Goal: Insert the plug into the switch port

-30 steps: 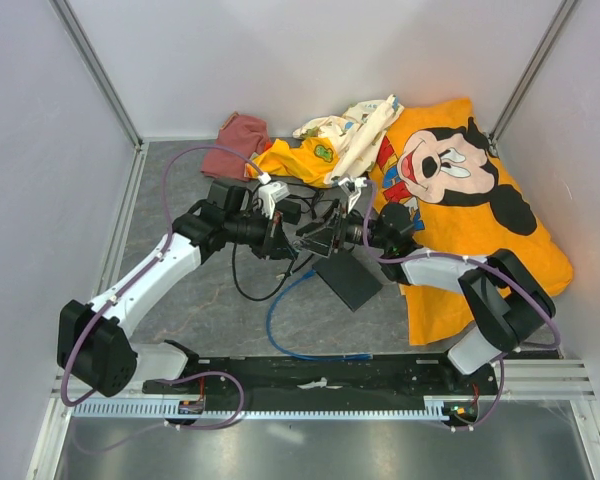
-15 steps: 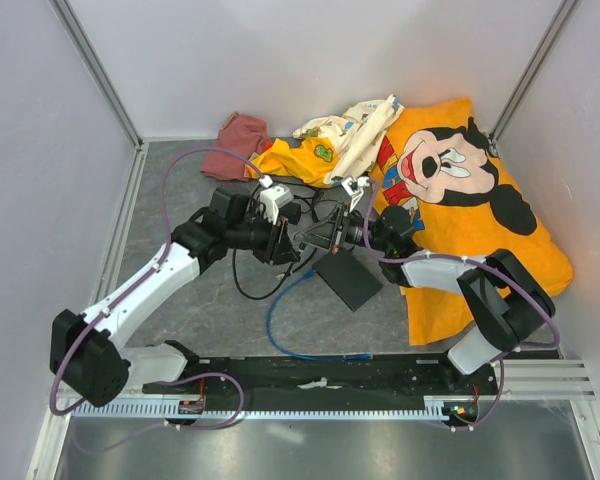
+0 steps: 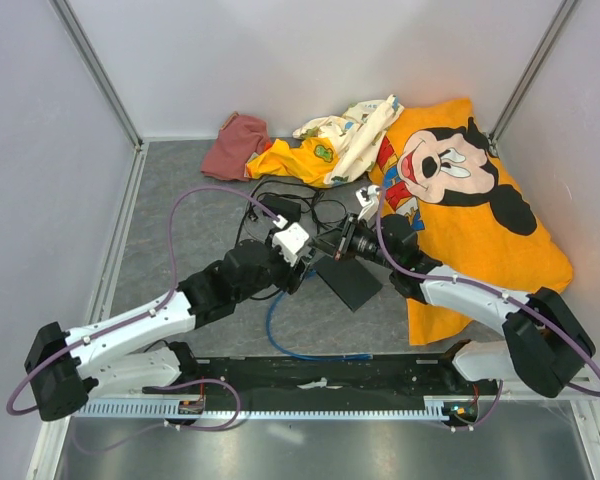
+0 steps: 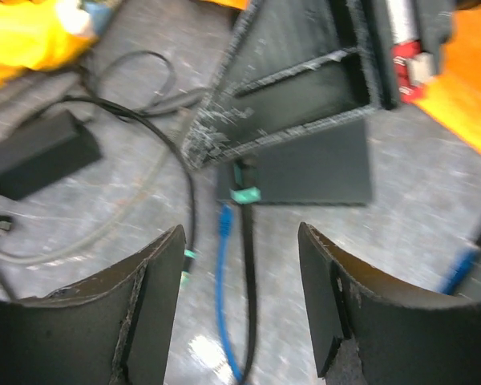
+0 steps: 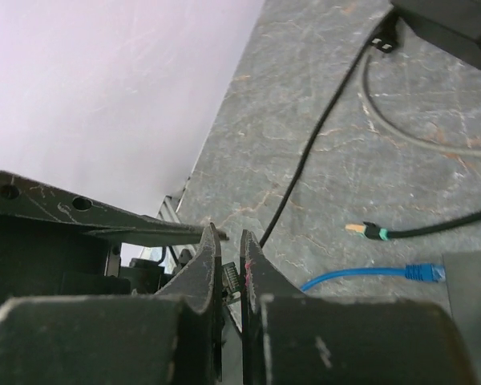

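Observation:
The plug (image 4: 224, 215) is a small bright-blue connector lying loose on the grey floor, just short of the switch's edge. It also shows in the right wrist view as the plug (image 5: 426, 273). Its blue cable (image 3: 272, 325) loops toward me. The switch (image 3: 350, 283) is a flat black box (image 4: 305, 172), and I cannot make out its ports. My left gripper (image 4: 240, 228) hovers open above the blue cable, holding nothing (image 3: 302, 262). My right gripper (image 5: 229, 234) is shut to a narrow slit at the switch's far left corner (image 3: 330, 250). A small ribbed dark piece shows through that slit.
A black power brick (image 4: 32, 156) and tangled black cables (image 3: 310, 205) lie behind the switch. One black cable end with a green band (image 5: 369, 232) rests near the plug. An orange cartoon cloth (image 3: 460, 180) and a maroon cloth (image 3: 235, 145) lie at the back, with white walls all round.
My left gripper opened and turned, staying at about the same place. My right gripper went from open to shut, and its arm stretched lower toward the switch.

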Action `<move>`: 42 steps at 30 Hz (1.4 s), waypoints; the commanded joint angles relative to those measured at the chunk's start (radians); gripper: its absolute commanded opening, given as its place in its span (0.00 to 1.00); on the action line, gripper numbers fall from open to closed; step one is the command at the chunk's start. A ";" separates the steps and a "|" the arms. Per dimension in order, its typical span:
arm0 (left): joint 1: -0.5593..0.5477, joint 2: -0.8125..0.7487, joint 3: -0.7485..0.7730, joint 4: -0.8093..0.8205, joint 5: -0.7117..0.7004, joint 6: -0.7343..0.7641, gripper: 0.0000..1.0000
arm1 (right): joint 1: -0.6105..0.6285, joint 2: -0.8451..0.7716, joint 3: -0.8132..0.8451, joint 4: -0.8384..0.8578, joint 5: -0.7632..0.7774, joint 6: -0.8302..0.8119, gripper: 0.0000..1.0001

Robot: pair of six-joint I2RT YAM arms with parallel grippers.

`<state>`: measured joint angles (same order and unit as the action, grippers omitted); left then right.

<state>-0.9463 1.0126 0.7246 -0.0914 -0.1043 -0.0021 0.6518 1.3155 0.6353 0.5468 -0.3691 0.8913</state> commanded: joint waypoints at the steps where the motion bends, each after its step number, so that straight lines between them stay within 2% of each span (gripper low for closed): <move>1: -0.038 0.041 -0.028 0.243 -0.179 0.126 0.64 | 0.017 -0.050 -0.003 -0.085 0.107 0.032 0.00; 5: -0.055 0.076 -0.039 0.346 -0.221 0.149 0.55 | 0.026 -0.059 -0.005 -0.096 0.125 0.041 0.00; 11: -0.062 0.118 -0.034 0.383 -0.181 0.151 0.43 | 0.029 -0.058 -0.009 -0.091 0.131 0.055 0.00; 16: -0.062 0.133 -0.040 0.384 -0.157 0.137 0.40 | 0.031 -0.061 -0.011 -0.085 0.136 0.061 0.00; 29: -0.063 0.126 -0.076 0.326 -0.172 0.103 0.48 | 0.031 -0.070 -0.008 -0.097 0.157 0.055 0.00; 39: -0.063 0.155 -0.051 0.358 -0.156 0.096 0.47 | 0.032 -0.065 -0.014 -0.094 0.159 0.061 0.00; 42: -0.065 0.162 -0.050 0.384 -0.150 0.080 0.44 | 0.031 -0.062 -0.019 -0.076 0.153 0.072 0.00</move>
<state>-1.0058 1.1667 0.6525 0.2184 -0.2600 0.1062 0.6788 1.2667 0.6285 0.4301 -0.2192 0.9405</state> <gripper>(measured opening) 0.455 0.064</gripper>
